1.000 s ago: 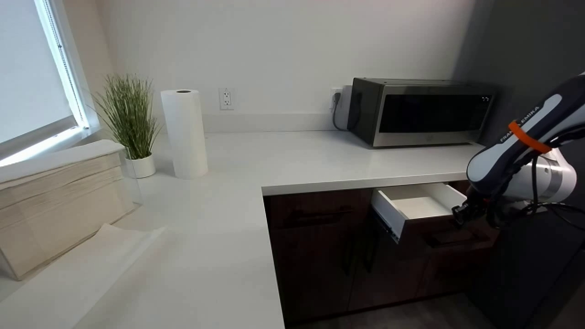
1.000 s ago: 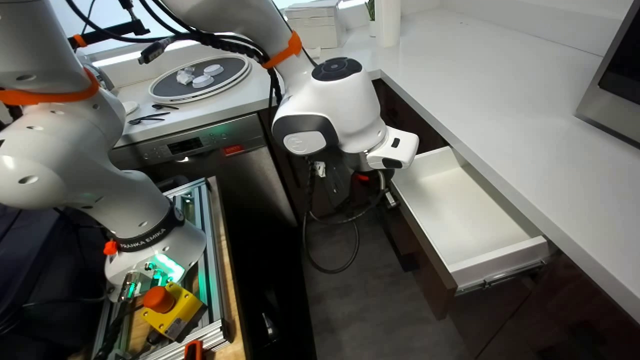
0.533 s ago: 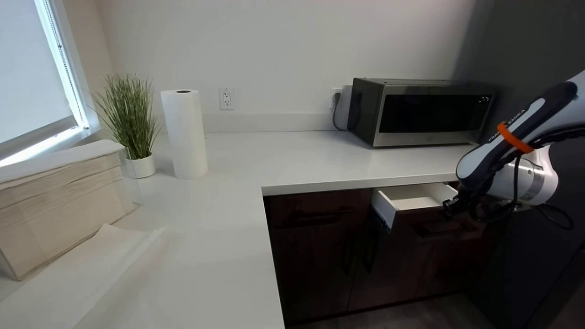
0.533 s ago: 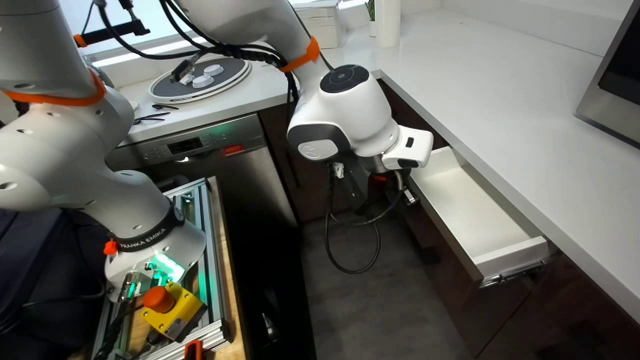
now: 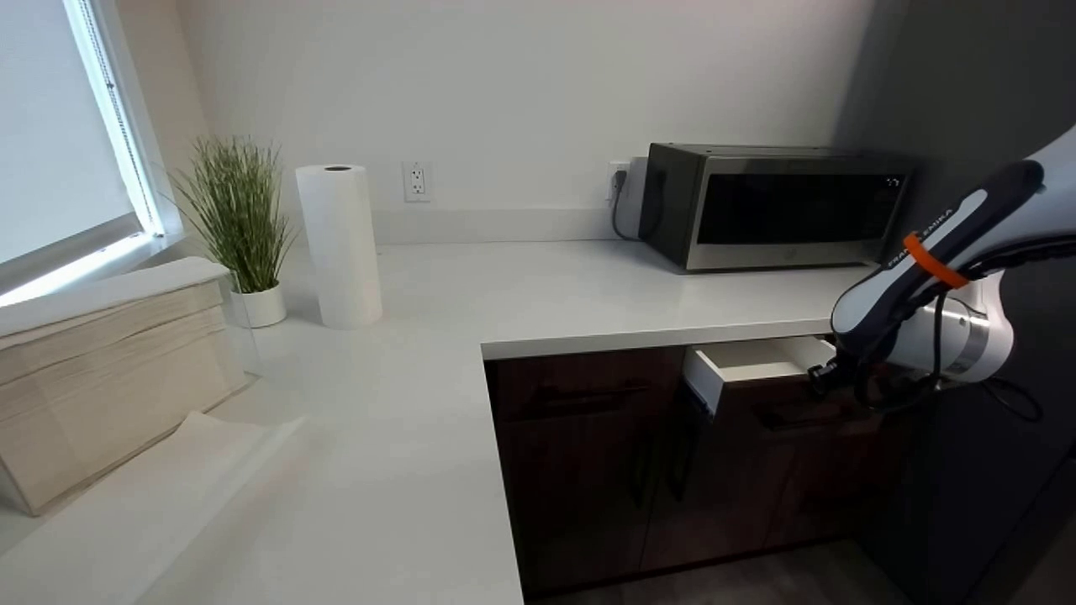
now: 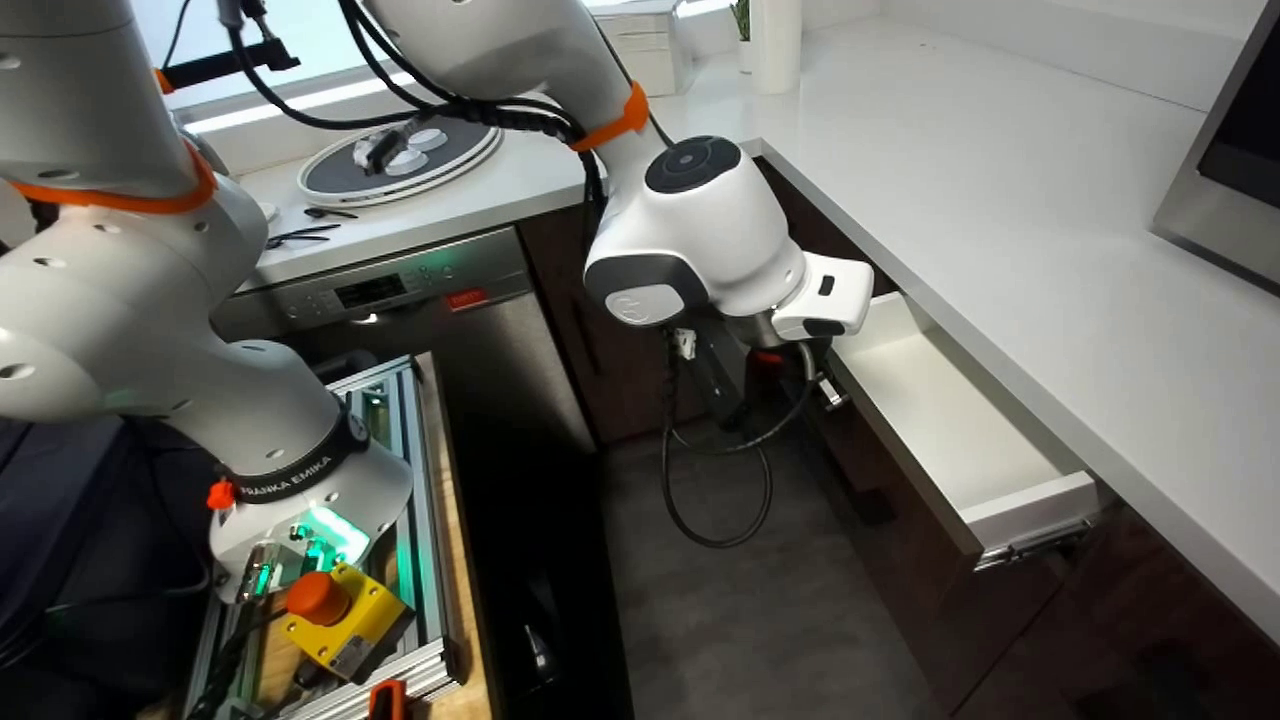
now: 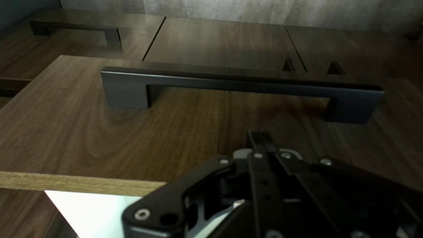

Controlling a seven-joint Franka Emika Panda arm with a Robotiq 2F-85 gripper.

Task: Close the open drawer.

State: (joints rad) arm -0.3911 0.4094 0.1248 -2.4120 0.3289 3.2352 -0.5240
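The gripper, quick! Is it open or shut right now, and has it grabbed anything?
Gripper: closed, fingers together, holding nothing; the drawer handle is not between them.

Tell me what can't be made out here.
Tip of the pincer: in an exterior view, hidden by the arm.
Most of the drawer's white box: in the wrist view, hidden by the pincer, cut off by the bottom edge.
Most of the microwave: in an exterior view, cut off by the right edge.
Microwave display: in an exterior view, too small to read.
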